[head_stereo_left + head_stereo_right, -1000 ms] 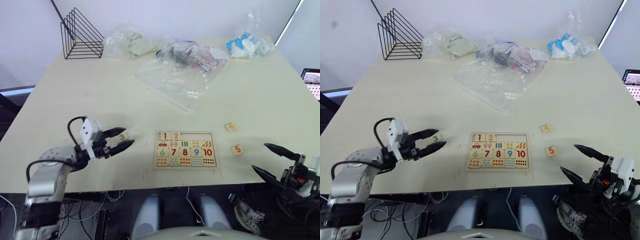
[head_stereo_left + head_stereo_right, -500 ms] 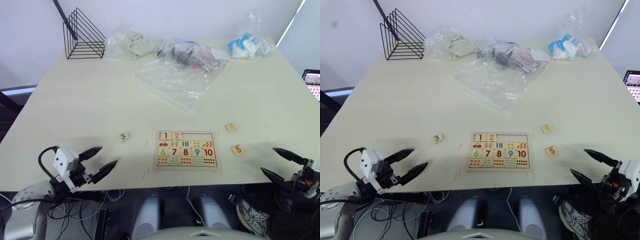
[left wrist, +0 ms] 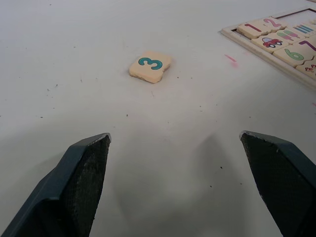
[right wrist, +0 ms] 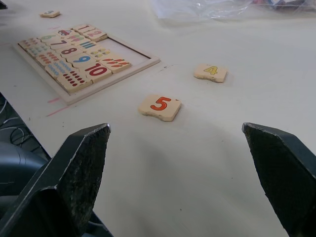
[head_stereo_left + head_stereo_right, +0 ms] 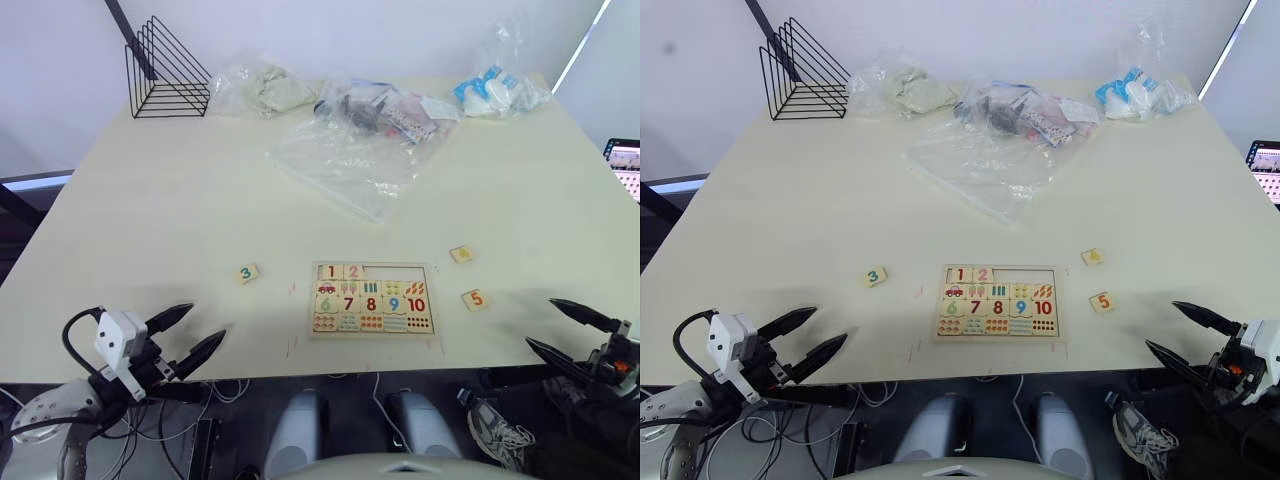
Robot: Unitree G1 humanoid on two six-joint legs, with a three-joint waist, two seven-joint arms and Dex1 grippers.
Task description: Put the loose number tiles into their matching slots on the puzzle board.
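A: Since both grippers hung over the table near its front edge with nothing between their fingers, no tile was in hand at this point. Left gripper (image 5: 190, 334): fingers spread wide, empty. Right gripper (image 5: 565, 330): likewise spread, empty.

B: Where did the pieces lie?

A: The puzzle board (image 5: 372, 299) sat flat near the front middle of the table (image 5: 150, 200). Tiles 1 and 2 were already seated at the left end of its top row; the remaining slots (image 5: 397, 271) of that row were bare. Tile 3 (image 5: 247, 273) lay on the table to the left of the board, apart from it. Tile 4 (image 5: 460, 254) and tile 5 (image 5: 474, 299) lay to the right, close to the board but not touching.

B: Risks?

A: Judgement only. The tiles were thin and flat on the table, so fingertips closing on them could skid a tile away or pinch one edge and flip it. A tile set down tilted could catch on the board's rim, or nudge the seated 1 and 2. A hard push might slide the whole board.

B: Counts?

A: Loose number tiles: three. Seated number tiles in the top row: two. Open slots: three. Boards: one. Grippers: two. At the back of the table: a wire rack (image 5: 165, 68), one, and several clear plastic bags (image 5: 350, 150), exact number uncertain.
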